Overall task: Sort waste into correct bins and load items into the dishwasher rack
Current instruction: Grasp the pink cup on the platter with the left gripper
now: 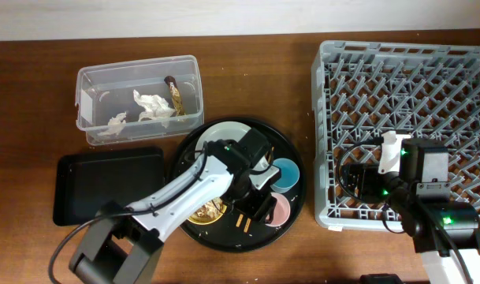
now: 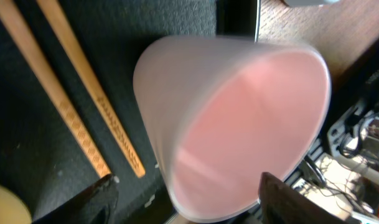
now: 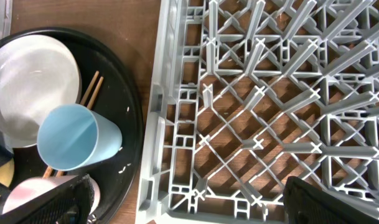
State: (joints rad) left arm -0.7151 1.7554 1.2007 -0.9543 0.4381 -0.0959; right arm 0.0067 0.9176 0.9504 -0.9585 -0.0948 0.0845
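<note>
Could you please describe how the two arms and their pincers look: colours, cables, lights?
The left arm has white rounded links with black joints, a black base and a thin black cable looping beside it. The right arm is mostly black with a pale grey panel. Both show small green lights. The right pincer has black, blocky fingers.

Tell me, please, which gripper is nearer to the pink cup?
Left. The left gripper hangs at the pink cup on the round black tray, fingers either side of it; the right gripper sits over the near-left corner of the dishwasher rack, off the tray.
</note>
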